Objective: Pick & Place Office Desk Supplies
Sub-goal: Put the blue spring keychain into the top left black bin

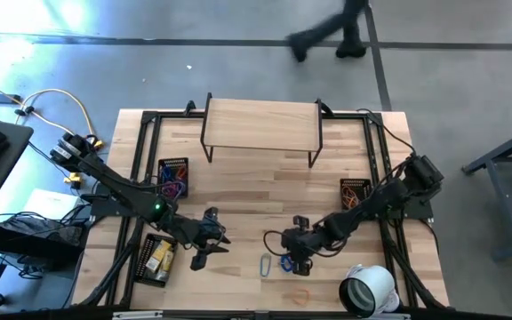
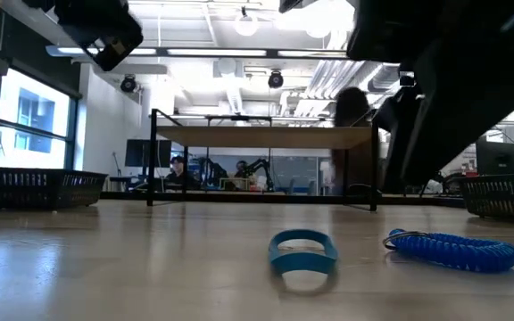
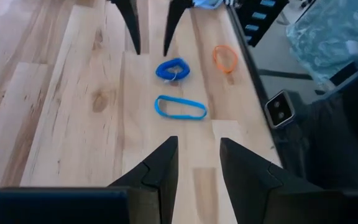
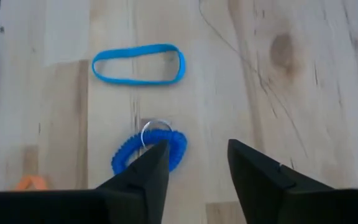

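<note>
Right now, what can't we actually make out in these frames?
- High view: blue coiled loop partly hidden under the right gripper.
- High view: contents of the left front basket too small to identify.
- Low view: dark arm blocks the right background.
- Right wrist view: orange band cut off by the gripper's body.
- Left gripper: holds nothing.

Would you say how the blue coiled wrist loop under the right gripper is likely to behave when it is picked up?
The blue coiled loop looks springy, so it will probably stretch and sag. It seems light. Its small metal ring may dangle. The right gripper stands open over it.
</note>
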Motion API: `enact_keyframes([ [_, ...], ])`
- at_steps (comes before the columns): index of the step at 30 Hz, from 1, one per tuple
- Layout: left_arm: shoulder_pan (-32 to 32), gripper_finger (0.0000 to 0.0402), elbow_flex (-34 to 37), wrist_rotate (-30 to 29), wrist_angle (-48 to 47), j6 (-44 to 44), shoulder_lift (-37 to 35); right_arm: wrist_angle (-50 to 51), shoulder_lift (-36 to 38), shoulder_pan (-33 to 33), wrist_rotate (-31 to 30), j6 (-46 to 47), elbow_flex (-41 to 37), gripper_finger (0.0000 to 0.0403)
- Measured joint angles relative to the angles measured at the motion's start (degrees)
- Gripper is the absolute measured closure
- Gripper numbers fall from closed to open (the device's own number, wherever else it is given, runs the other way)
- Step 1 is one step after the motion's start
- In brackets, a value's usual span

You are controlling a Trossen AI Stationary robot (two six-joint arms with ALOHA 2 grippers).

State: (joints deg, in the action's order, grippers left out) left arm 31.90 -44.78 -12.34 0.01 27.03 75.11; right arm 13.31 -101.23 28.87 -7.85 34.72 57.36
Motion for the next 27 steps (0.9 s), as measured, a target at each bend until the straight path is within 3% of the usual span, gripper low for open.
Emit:
enact_keyframes([
  [9, -0.02, 0.0287, 1.10, 0.04, 0.58, -0.02, 0.07, -1.43, -2.26, -0.54, 3.37, -1.41, -0.02, 0.0185],
  [16, -1.67, 0.0287, 1.12, 0.12, 1.06, -2.86, 0.07, -0.22, -2.30, -1.54, 5.52, -3.04, 0.00, 0.0183],
  [27, -3.30, 0.0287, 1.14, 0.28, 4.32, -3.08, 0.04, -0.02, -2.30, 1.34, 1.74, 1.46, 0.00, 0.0183],
])
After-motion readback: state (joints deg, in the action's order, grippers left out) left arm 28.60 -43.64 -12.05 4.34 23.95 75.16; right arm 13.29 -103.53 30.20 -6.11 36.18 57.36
